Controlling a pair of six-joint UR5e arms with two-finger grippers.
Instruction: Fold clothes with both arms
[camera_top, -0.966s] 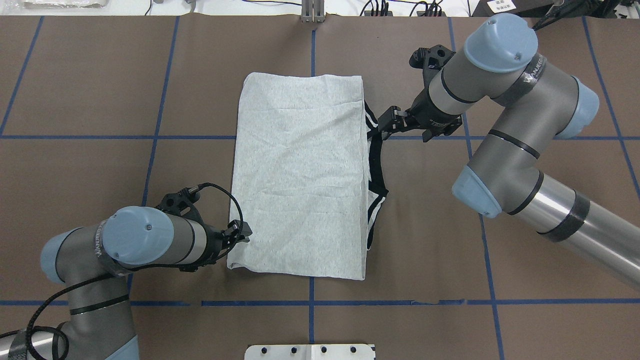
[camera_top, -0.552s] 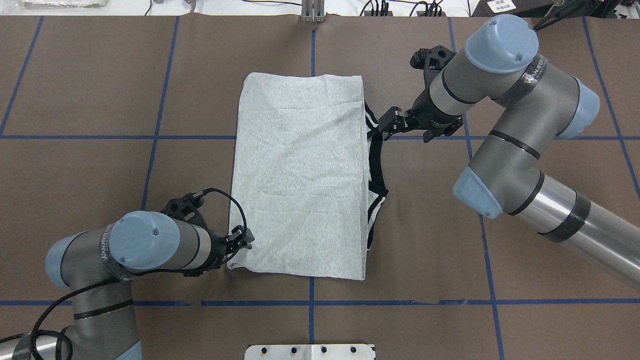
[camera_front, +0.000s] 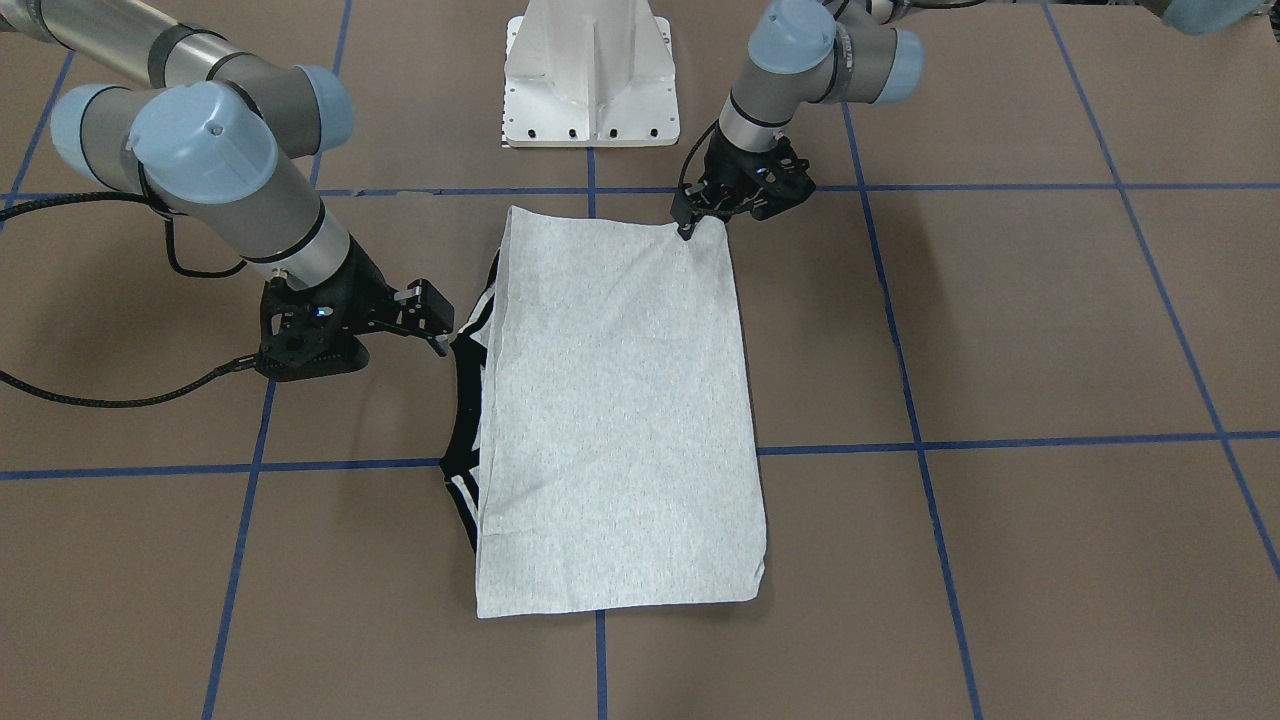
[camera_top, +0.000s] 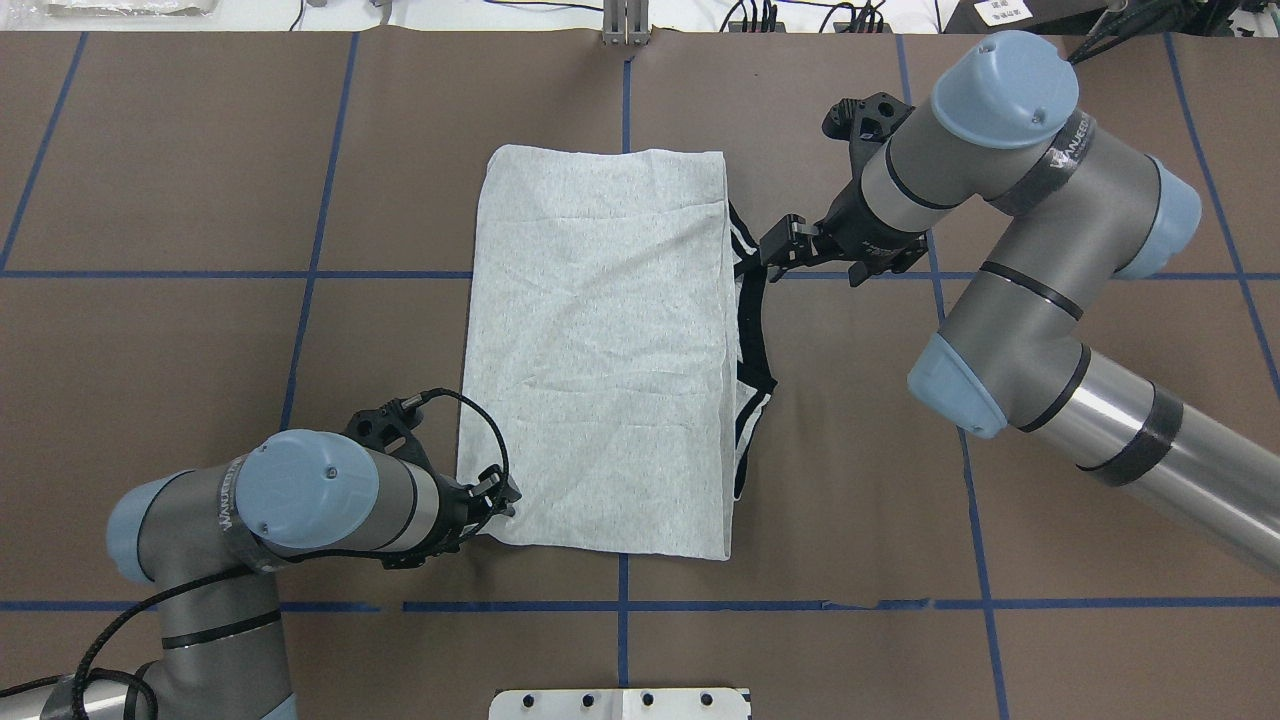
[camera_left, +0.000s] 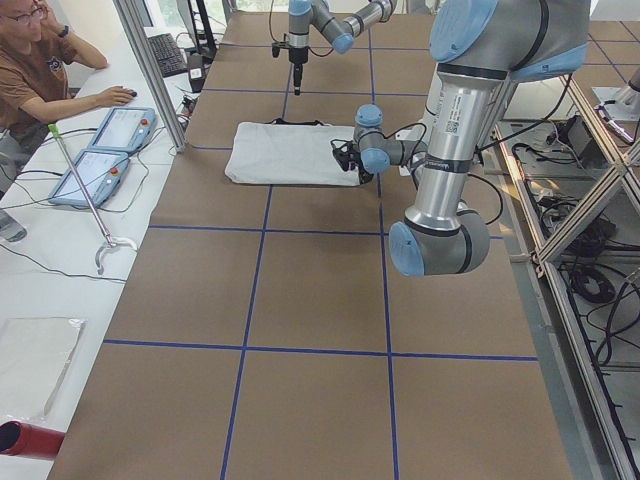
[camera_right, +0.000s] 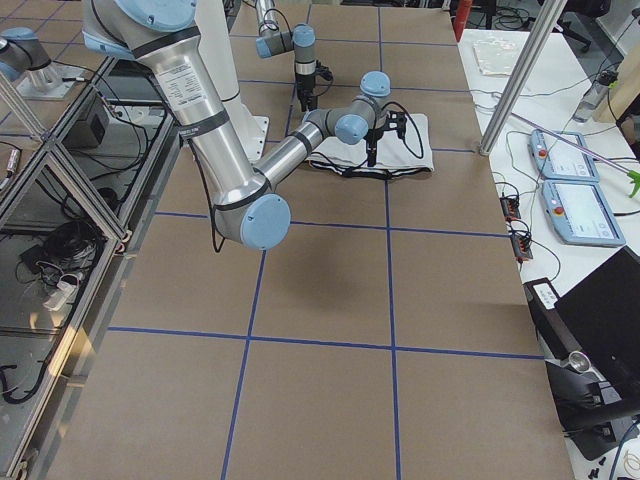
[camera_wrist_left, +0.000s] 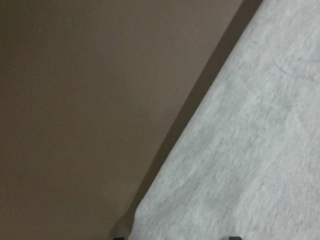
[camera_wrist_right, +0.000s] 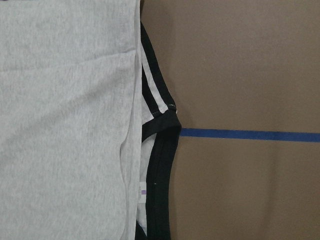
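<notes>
Here, the folded shirt (camera_top: 600, 350) lies flat on the table (camera_top: 200, 400). The left gripper (camera_top: 505, 492), jaws parted, straddles its near corner. The right gripper (camera_top: 752, 265) is at the collar (camera_top: 760, 340), empty, whether open or closed indiscernible. Risk: pinching one layer only would undo the fold.

Heather-grey T-shirt (camera_top: 600, 350), black collar (camera_top: 757, 330), black-white shoulder stripes (camera_top: 742, 240); brown table (camera_top: 200, 150), blue grid lines (camera_top: 300, 274).

Grey T-shirt (camera_top: 600, 350) folded flat, black collar (camera_top: 757, 320) edge protruding.
</notes>
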